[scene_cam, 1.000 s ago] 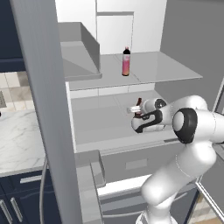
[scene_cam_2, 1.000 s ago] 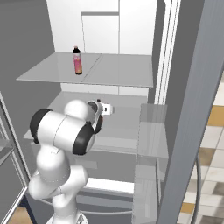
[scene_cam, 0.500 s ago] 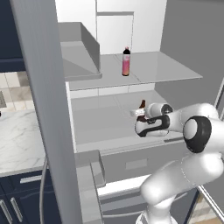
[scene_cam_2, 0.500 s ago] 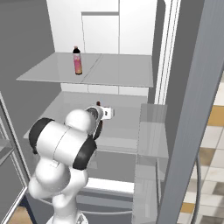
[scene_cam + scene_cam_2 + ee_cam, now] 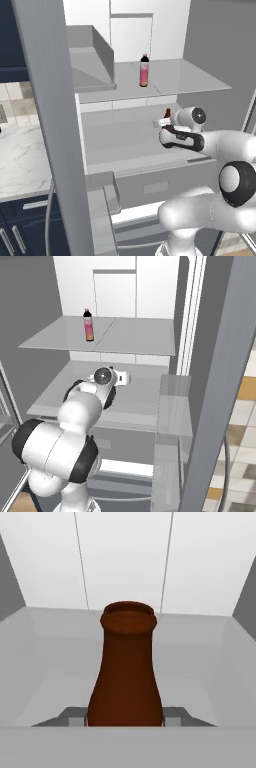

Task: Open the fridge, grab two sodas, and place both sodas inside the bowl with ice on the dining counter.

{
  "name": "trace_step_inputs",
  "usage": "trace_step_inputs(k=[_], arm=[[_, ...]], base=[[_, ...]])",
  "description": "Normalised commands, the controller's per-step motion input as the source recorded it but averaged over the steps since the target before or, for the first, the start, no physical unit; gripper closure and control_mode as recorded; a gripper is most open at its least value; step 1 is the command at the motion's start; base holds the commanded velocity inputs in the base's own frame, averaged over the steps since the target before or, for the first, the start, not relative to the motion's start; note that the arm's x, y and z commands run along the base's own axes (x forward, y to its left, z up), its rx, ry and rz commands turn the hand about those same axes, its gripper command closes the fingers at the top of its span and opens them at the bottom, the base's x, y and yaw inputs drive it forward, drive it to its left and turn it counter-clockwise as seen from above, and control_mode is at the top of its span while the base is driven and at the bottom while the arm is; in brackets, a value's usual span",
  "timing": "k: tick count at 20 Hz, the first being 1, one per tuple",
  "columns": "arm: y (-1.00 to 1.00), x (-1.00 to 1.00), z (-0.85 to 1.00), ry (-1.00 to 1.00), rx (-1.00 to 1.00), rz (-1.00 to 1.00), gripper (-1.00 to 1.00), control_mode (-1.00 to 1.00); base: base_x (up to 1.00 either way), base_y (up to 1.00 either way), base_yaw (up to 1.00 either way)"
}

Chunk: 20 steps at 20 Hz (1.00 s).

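The fridge [image 5: 195,82] [image 5: 145,338] stands open, showing a white inside and grey shelves. A pink soda [image 5: 144,71] [image 5: 88,326] with a dark cap stands upright on the upper shelf. My gripper [image 5: 166,122] [image 5: 122,377] [image 5: 125,719] is over the lower shelf, shut on the dark brown soda [image 5: 168,113] [image 5: 127,672]. That bottle is upright between the fingers, and its neck rises in the middle of the hand view. The bowl with ice and the dining counter are out of view.
The open left fridge door [image 5: 50,125] rises close on the left, and the right door [image 5: 215,386] stands at the right with door bins [image 5: 172,406]. A marble-topped counter [image 5: 20,160] over navy cabinets lies left of the fridge. Drawers [image 5: 155,187] sit below the lower shelf.
The arm's elbow has swung down and outward toward the base. The gripper stays shut on the brown soda and has hardly moved over the lower shelf.
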Motion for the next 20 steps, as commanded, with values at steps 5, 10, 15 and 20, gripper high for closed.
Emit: trace_step_inputs(k=[5, 10, 15, 20], arm=[[0.0, -0.58, 0.01, 0.06, 0.0, 0.0, 1.0, -1.0], [0.0, -0.85, 0.04, -0.01, 0.0, 0.0, 1.0, -1.0], [0.0, -0.85, 0.43, -0.02, 0.01, 0.0, 1.0, -1.0], [0.0, -0.62, 0.61, 0.03, 0.03, -0.01, 1.0, -1.0]], base=[[0.0, 0.0, 0.0], [0.0, 0.0, 0.0], [0.0, 0.0, 0.0], [0.0, 0.0, 0.0]])
